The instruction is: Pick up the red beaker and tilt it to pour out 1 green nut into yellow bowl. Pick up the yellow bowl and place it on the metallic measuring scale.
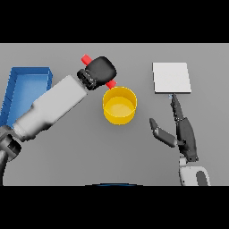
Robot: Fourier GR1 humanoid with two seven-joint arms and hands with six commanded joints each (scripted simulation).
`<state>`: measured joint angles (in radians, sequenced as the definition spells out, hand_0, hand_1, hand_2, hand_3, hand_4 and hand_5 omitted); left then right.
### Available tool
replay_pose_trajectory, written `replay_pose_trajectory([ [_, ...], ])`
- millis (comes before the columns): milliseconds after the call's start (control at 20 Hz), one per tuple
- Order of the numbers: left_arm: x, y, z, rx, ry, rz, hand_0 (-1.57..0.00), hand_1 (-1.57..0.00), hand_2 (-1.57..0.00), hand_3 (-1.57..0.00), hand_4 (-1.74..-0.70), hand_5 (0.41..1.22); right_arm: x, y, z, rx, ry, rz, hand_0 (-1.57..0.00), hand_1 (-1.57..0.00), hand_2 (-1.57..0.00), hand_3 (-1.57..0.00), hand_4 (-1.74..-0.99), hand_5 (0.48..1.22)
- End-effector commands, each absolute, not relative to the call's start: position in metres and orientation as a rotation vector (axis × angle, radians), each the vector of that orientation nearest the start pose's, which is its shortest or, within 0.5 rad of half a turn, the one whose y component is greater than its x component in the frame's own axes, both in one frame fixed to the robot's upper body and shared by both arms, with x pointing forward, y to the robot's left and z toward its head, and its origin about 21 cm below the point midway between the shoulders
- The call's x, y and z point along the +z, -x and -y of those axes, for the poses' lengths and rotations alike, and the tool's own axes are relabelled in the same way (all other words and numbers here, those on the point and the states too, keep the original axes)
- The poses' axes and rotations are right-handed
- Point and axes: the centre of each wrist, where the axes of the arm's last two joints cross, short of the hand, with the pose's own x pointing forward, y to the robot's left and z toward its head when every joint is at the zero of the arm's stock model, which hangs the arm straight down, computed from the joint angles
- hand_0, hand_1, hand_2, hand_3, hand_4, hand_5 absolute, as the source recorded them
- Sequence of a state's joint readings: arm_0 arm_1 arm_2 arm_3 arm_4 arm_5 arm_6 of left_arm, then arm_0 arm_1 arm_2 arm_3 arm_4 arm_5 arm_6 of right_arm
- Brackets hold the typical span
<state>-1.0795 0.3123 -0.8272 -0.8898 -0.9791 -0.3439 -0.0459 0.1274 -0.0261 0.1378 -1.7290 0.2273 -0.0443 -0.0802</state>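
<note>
My left arm reaches in from the lower left, its white forearm slanting up and to the right across the table. My left hand (99,71) sits at the end of it, knuckles toward the view, fingers curled tight round the red beaker (86,59), which sticks out on both sides of my fist and lies tilted. My right hand (181,129) rests low on the right, wrist at the bottom, fingers straight and pointing away from me, thumb spread out to the left.
</note>
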Motion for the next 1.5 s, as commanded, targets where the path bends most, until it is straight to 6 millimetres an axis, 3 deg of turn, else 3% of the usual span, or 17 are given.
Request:
replay_pose_trajectory([
  [0, 0.121, -0.404, -0.074, 2.951, 1.243, -1.485, -1.57, -1.57, -1.57, -1.50, -1.73, 1.220, 0.011, -0.220, 0.213, 0.223, 0.161, 1.691, 0.00, 0.00, 0.00, 0.00, -1.213, 0.591],
  [400, 0.127, -0.404, -0.061, 2.786, 1.262, -1.076, -1.57, -1.57, -1.57, -1.56, -1.74, 1.221, 0.011, -0.218, 0.211, 0.206, 0.155, 1.722, 0.00, 0.00, 0.00, 0.00, -1.147, 0.566],
  [550, 0.120, -0.401, -0.053, 2.723, 1.238, -0.967, -1.57, -1.57, -1.57, -1.56, -1.74, 1.221, 0.010, -0.216, 0.209, 0.219, 0.163, 1.714, 0.00, 0.00, 0.00, 0.00, -1.129, 0.566],
  [800, 0.128, -0.403, -0.044, 2.605, 1.271, -0.821, -1.57, -1.57, -1.57, -1.57, -1.73, 1.221, 0.010, -0.216, 0.210, 0.214, 0.166, 1.730, 0.00, 0.00, 0.00, 0.00, -1.133, 0.579],
  [900, 0.135, -0.400, -0.031, 2.529, 1.285, -0.778, -1.57, -1.57, -1.57, -1.57, -1.73, 1.221, 0.013, -0.220, 0.210, 0.217, 0.171, 1.737, 0.00, 0.00, 0.00, 0.00, -1.128, 0.575],
  [1000, 0.154, -0.404, -0.025, 2.477, 1.291, -0.735, -1.57, -1.57, -1.57, -1.57, -1.73, 1.221, 0.011, -0.216, 0.211, 0.218, 0.174, 1.730, 0.00, 0.00, 0.00, 0.00, -1.138, 0.572],
  [1200, 0.229, -0.424, -0.021, 2.394, 1.451, -0.714, -1.57, -1.57, -1.57, -1.57, -1.73, 1.221, 0.013, -0.220, 0.204, 0.218, 0.173, 1.738, 0.00, 0.00, 0.00, 0.00, -1.133, 0.557],
  [1450, 0.316, -0.451, -0.066, 2.412, 1.822, -1.012, -1.57, -1.57, -1.57, -1.57, -1.73, 1.221, 0.012, -0.223, 0.206, 0.221, 0.117, 1.740, 0.00, 0.00, 0.00, 0.00, -1.105, 0.559],
])
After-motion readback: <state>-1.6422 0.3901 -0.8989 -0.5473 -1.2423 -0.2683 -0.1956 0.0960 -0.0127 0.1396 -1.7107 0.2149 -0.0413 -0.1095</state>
